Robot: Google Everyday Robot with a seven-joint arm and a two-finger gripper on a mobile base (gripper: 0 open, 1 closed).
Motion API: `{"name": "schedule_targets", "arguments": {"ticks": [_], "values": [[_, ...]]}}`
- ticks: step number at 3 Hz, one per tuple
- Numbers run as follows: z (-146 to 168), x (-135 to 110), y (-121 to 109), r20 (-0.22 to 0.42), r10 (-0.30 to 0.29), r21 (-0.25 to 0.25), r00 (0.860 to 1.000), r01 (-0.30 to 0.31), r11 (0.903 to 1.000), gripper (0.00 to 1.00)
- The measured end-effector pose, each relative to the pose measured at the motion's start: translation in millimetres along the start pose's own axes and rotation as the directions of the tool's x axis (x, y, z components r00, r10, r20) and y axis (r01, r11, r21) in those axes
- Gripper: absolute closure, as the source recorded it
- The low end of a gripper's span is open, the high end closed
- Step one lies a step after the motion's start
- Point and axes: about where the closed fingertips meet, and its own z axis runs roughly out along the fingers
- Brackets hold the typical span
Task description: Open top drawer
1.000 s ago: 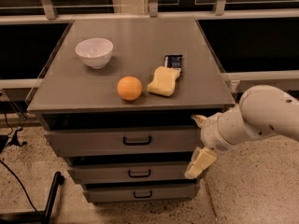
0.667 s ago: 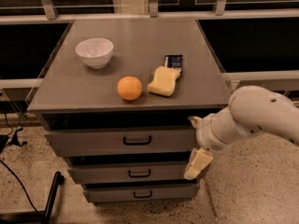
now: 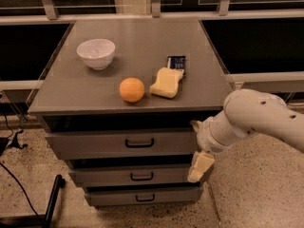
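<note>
Single cam, high & in front, tilted down on drawer cabinet point(image 3: 142, 42), mid-range; top drawer point(image 3: 95, 145) centre frame, gripper point(image 3: 197, 146) lower right.

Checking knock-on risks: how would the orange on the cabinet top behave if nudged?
The orange looks round, so it would probably roll. The gripper hangs at the right end of the top drawer, lower down, so contact seems unlikely.

Forearm: your forearm point(image 3: 256, 113) has swung left, closer to the drawers.
Tool: your tool point(image 3: 197, 148) has edged slightly left, now at the top drawer's point(image 3: 95, 145) right end.
</note>
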Motion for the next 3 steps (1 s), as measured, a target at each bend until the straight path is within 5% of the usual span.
{"name": "schedule_targets", "arguments": {"ticks": [1,3], "values": [[26.7,2.9,-21.1,-0.009,0.002,-0.016,1.0,-0.003,0.9999,0.0],[28.1,0.8,-16.7,-0.022,0.017,-0.05,1.0,-0.019,0.9986,0.0]]}}
